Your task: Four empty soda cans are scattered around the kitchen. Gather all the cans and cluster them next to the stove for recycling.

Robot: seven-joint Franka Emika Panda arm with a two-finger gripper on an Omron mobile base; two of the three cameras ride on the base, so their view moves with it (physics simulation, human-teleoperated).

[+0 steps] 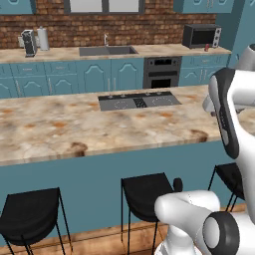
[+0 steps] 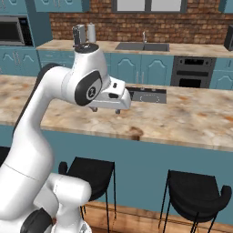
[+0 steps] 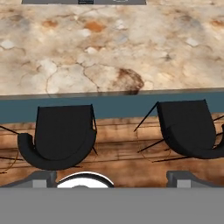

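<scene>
Black bar stools (image 3: 65, 138) sit below my wide-open, empty gripper (image 3: 112, 177) at the island's edge. One small red soda can (image 1: 206, 48) stands upright far ahead by the black microwave (image 1: 201, 35), well beyond the flat black glass stove (image 1: 138, 100)

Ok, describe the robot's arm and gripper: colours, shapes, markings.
The glossy white arm has rounded tube links, with dark grey bands and round caps at its joints. No cables show, but a small white logo marks a joint cap. The gripper has two small dark grey blocky finger tips.
</scene>
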